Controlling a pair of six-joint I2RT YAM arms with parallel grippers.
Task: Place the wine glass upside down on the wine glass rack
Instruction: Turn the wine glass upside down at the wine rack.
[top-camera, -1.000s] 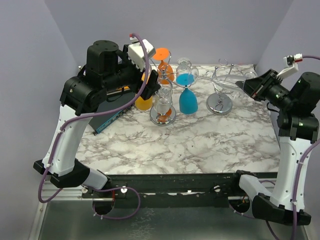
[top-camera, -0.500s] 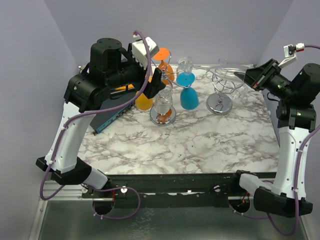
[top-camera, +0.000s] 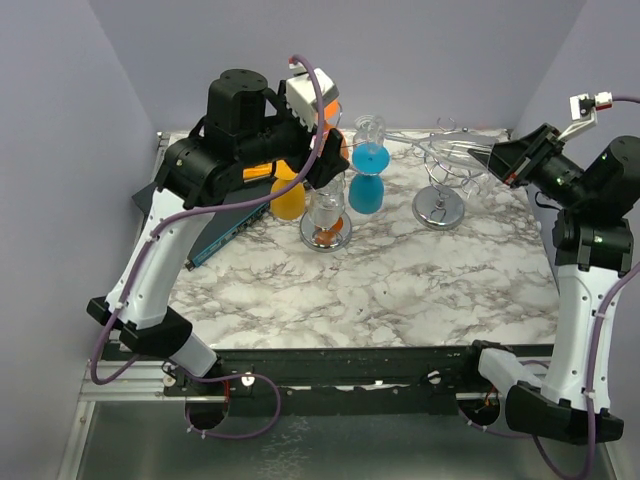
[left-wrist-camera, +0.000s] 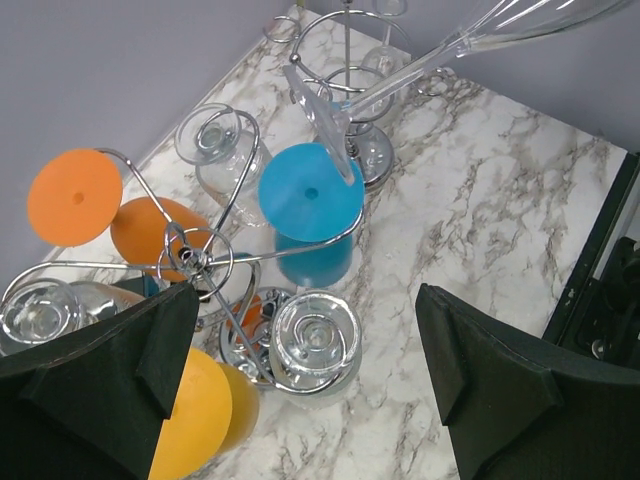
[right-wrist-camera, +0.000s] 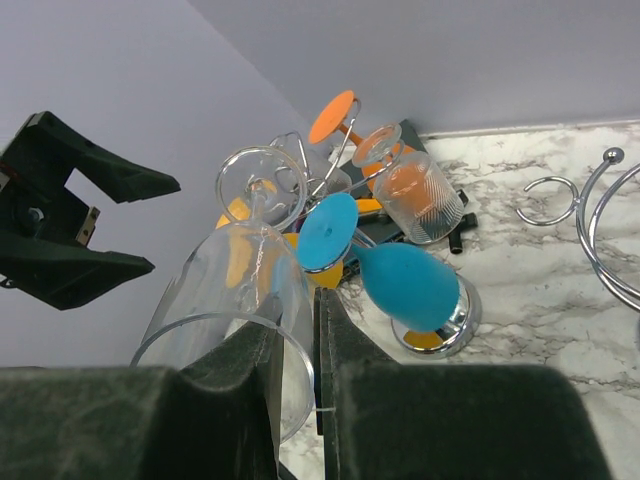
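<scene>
Lifting now: the right arm (top-camera: 590, 215) has come up and eased back over the last second, and the clear wine glass (right-wrist-camera: 235, 290) has risen with it. The right jaws are clenched on the wall of the bowl near its rim. The glass lies almost sideways, its foot pointing toward the left. It hangs in the air above the right-hand rack (top-camera: 438, 200), apparently touching none of the wires, so it is not yet hung. Meanwhile the left arm (top-camera: 165, 235) has swung right and further back. Its jaws are spread wide with nothing in them, hovering over the loaded rack (top-camera: 325, 232), where the blue glass (top-camera: 367, 180) and the orange glasses (left-wrist-camera: 150, 230) already hang bowl-down. My read: the carry is under way, and the foot must next be threaded into a free hoop.
</scene>
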